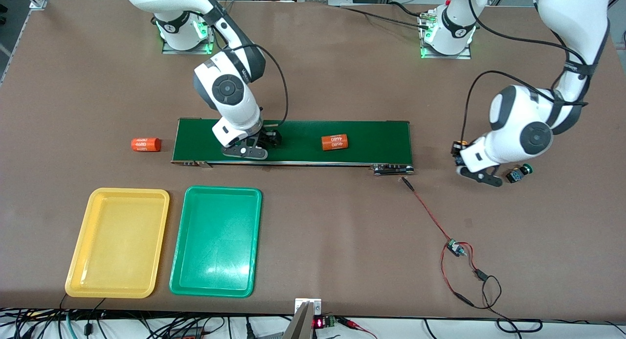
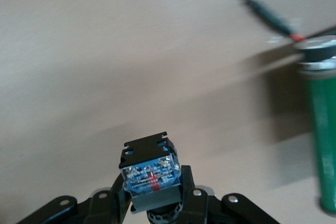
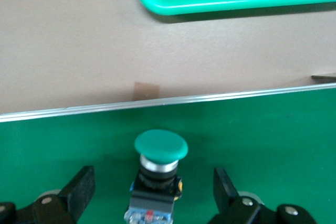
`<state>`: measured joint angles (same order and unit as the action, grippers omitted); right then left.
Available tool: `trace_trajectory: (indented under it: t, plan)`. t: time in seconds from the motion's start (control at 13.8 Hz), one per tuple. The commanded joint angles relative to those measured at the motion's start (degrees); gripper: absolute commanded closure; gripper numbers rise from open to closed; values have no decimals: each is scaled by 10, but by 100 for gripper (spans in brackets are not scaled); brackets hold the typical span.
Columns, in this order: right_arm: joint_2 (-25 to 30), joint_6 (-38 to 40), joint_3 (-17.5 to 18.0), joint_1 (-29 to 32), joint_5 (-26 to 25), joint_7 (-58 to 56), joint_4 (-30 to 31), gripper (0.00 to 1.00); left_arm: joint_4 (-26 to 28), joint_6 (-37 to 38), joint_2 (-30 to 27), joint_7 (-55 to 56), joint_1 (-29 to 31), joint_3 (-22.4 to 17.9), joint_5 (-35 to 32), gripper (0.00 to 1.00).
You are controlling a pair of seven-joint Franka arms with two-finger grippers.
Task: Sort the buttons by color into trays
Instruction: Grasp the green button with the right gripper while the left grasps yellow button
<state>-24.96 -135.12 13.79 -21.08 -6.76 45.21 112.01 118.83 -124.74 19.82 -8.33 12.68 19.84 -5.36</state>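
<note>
green-cap button [image 3: 157, 174] upright on belt; yellow tray [image 1: 118, 242], green tray [image 1: 216, 241] side by side.

Two white arms with rounded shells, grey disc caps at the joints and black bands between segments; the right arm [image 1: 230, 92] and the left arm [image 1: 525, 128] each carry a black cable looping alongside. Bases are white collars on metal plates, lit green at the sides. Each gripper, right [image 3: 152, 190] and left [image 2: 152, 208], has black fingers fixed with silver screws.
</note>
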Motion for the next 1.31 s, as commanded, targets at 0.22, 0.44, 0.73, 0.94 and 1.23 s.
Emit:
trace_trajectory:
  t: [0.22,0.44,0.73,0.94,1.23]
  plan:
    - [-5,14,-3,0,-1,-1,-8,40,-10,12,-26,65,-86,18,96,100]
    - [-5,14,-4,2,0,0,-9,72,-11,10,-26,118,-121,27,102,100]
    - [20,43,-8,22,16,-26,-23,83,-13,-14,-9,173,-146,35,103,100]
    - [39,163,-15,53,14,-118,-117,82,-13,-30,8,172,-146,35,103,100]
    - [22,146,-29,132,14,-272,-169,82,-29,-47,29,163,-148,35,94,100]
